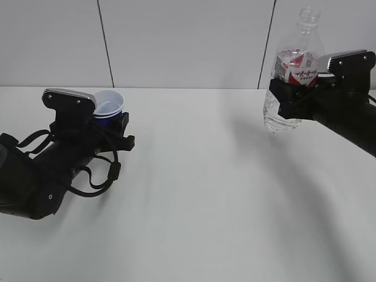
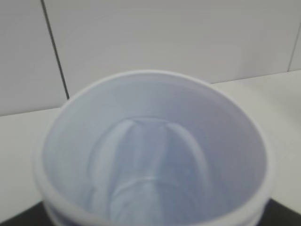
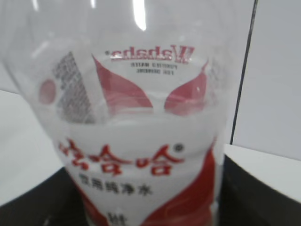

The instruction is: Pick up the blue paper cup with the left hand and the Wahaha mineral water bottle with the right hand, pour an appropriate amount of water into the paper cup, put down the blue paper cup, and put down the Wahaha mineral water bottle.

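Note:
The blue paper cup (image 1: 109, 108) sits in my left gripper (image 1: 115, 124) at the left, held about upright, its white inside showing. The left wrist view looks straight into the cup (image 2: 155, 150); a little clear water lies at its bottom. My right gripper (image 1: 289, 94) is shut on the Wahaha mineral water bottle (image 1: 294, 70) at the right and holds it upright above the table, its capless neck at the top. The right wrist view is filled by the bottle's red-and-white label (image 3: 141, 160). Both grippers' fingers partly hide what they hold.
The white table (image 1: 205, 194) stretches between the two arms. A white panelled wall (image 1: 188, 41) with dark seams stands behind. The left arm's black cable (image 1: 97, 176) loops down beside it.

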